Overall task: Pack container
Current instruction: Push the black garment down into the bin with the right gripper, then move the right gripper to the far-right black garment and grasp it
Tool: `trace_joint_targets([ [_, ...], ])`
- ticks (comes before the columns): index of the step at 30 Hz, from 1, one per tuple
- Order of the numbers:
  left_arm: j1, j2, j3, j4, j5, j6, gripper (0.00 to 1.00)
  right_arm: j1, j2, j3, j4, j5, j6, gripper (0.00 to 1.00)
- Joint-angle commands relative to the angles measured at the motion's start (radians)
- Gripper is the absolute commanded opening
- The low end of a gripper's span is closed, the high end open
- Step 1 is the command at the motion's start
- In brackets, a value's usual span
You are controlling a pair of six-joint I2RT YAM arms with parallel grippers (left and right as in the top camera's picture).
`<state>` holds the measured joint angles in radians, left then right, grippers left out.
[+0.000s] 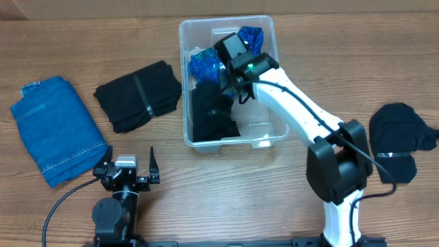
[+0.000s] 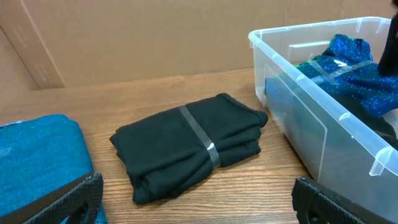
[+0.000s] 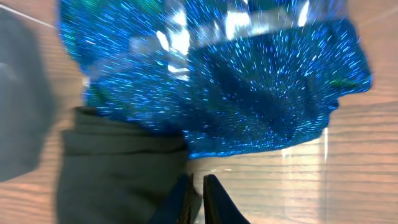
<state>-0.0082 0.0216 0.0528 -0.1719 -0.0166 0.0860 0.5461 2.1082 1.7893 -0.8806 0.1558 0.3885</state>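
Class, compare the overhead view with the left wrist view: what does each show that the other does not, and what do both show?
Only overhead: the right arm's white length and a black garment on the right side of the table. Only left wrist: the cardboard wall behind the table. Both: the clear bin, the sparkly blue cloth in it, the banded black bundle and the folded jeans.

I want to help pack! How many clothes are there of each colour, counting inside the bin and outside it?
Black garments: 3
Blue denim: 1
Sparkly blue garment: 1
Total: 5
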Motion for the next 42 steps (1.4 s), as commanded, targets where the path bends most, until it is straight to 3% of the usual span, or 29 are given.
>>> trace_joint_targets([
  [1,-0.005,-0.003,-0.005,0.002,-0.009,0.023,1.0,0.009,0.05,0.008,0.012,-0.045,0.032,0.09],
  [7,-0.005,-0.003,-0.005,0.002,-0.009,0.023,1.0,0.01,0.095,0.005,-0.017,-0.047,0.107,0.08],
  [16,-0.005,-0.003,-0.005,0.002,-0.009,0.023,1.0,0.01,0.126,0.005,-0.022,-0.196,0.106,0.08],
  [22,-0.005,-0.003,-0.005,0.002,-0.009,0.023,1.0,0.01,0.126,0.005,-0.014,-0.332,0.023,0.08],
  [32,-0.005,-0.003,-0.005,0.002,-0.009,0.023,1.0,0.001,0.119,0.006,-0.015,-0.352,-0.046,0.08],
  [34,-0.005,-0.003,-0.005,0.002,-0.009,0.023,1.0,0.0,0.099,0.012,-0.016,-0.319,-0.053,0.08],
  [37,-0.005,-0.003,-0.005,0.002,-0.01,0.023,1.0,-0.007,0.062,0.033,-0.03,-0.143,-0.061,0.19],
  [42,-0.005,-0.003,-0.005,0.002,-0.009,0.023,1.0,-0.025,-0.006,0.148,-0.145,0.019,-0.113,0.19],
])
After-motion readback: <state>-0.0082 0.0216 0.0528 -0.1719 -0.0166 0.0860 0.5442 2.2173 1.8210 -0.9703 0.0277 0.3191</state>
